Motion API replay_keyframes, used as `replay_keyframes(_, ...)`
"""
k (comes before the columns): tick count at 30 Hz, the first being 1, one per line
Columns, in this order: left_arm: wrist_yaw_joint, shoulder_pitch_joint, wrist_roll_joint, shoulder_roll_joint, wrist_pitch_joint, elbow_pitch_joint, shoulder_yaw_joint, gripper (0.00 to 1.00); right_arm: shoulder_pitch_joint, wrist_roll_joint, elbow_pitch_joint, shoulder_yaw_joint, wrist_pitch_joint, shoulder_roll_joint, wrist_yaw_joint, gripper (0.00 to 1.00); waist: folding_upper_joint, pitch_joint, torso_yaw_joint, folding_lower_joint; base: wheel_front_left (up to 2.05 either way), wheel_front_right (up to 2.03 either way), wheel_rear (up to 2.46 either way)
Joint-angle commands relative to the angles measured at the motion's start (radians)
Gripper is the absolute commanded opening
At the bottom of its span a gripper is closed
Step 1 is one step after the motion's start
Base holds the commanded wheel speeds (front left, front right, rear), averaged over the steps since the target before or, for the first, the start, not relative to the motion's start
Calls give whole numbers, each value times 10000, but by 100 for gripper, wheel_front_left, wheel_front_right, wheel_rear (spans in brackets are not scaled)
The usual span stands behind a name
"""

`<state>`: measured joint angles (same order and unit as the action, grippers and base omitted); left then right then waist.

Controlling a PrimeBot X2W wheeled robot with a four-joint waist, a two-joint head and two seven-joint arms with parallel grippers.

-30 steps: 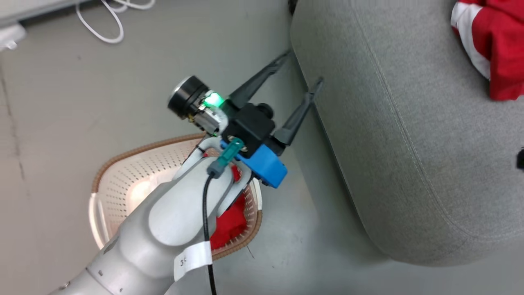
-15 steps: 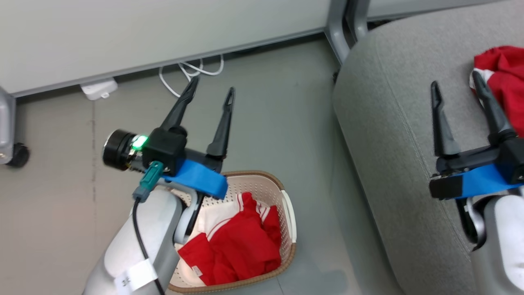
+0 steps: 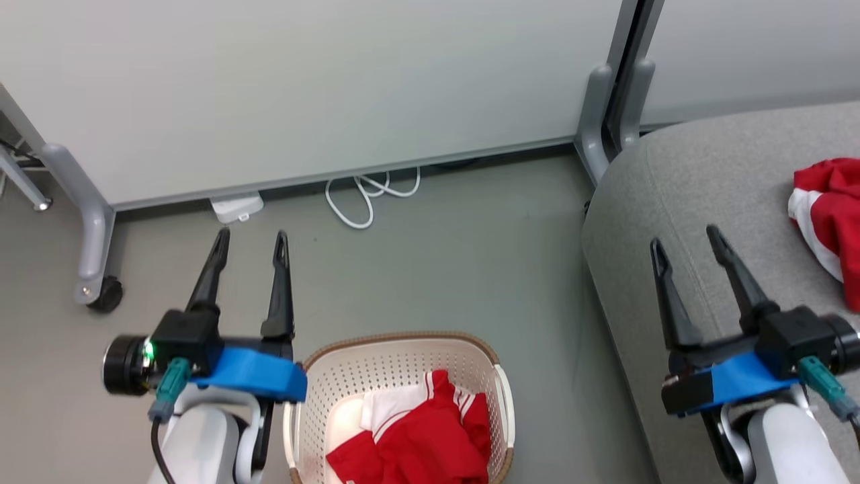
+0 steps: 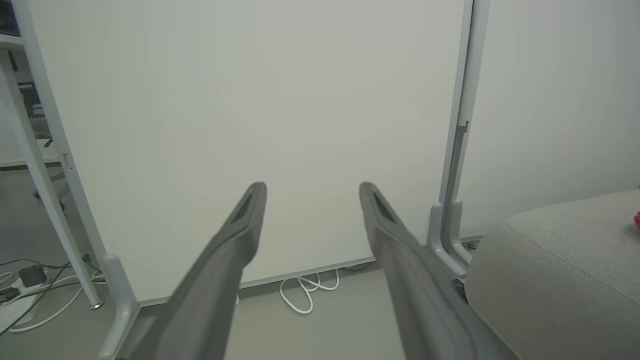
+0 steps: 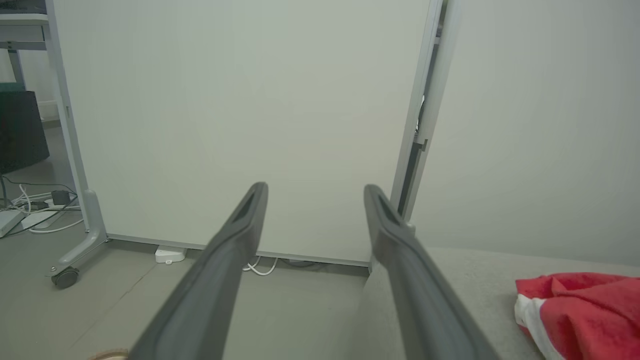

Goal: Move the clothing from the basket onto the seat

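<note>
1. You are looking down from the head view at a grey floor [image 3: 470, 269]. The cream basket [image 3: 403, 336] sits low and centre, between your two arms. The grey seat [image 3: 705, 175] takes up the right side.
2. The task looks half done. A red garment on the seat [image 3: 830, 202] lies crumpled near the picture's right edge. A red garment in the basket [image 3: 423, 444], trimmed in white, lies bunched toward its right side.
3. Your left gripper [image 3: 251, 234] hovers over bare floor just left of the basket. Its fingers are spread wide and hold and touch nothing.
4. Your right gripper [image 3: 683, 236] hovers above the seat's near edge, equally wide and empty, well apart from the garment there (each wrist view shows clear air between the fingers, which face a pale partition [image 3: 302, 87]).
5. The step in hand, by my reading, is setting up the second pick. The next move calls for you to tilt the left gripper down into the basket and straddle a raised fold of fabric. Close firmly, since loose cloth can slip or snag on the rim.
</note>
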<state>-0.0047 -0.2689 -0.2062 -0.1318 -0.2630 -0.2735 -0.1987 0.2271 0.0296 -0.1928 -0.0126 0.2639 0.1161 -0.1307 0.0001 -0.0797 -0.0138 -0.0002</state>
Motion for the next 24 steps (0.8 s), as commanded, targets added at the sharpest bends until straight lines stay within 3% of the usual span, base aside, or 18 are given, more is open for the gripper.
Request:
replay_keyframes(1,-94,277,106,33,-26,69,138,100,-283,57,-46,65,9,-58,-1,100,-1,256,-23,2,0,0,0)
replay_keyframes(13,-740,1638,740,497,-26,272,904,100,-1651,187,-262,444,9,-372,-1,100,-1,728,56,2,0,0,0)
replay_keyframes(24,-951,2083,932,723,-26,248,1249,100,-2203,274,-376,516,9,-597,-1,100,-1,851,137,2,0,0,0)
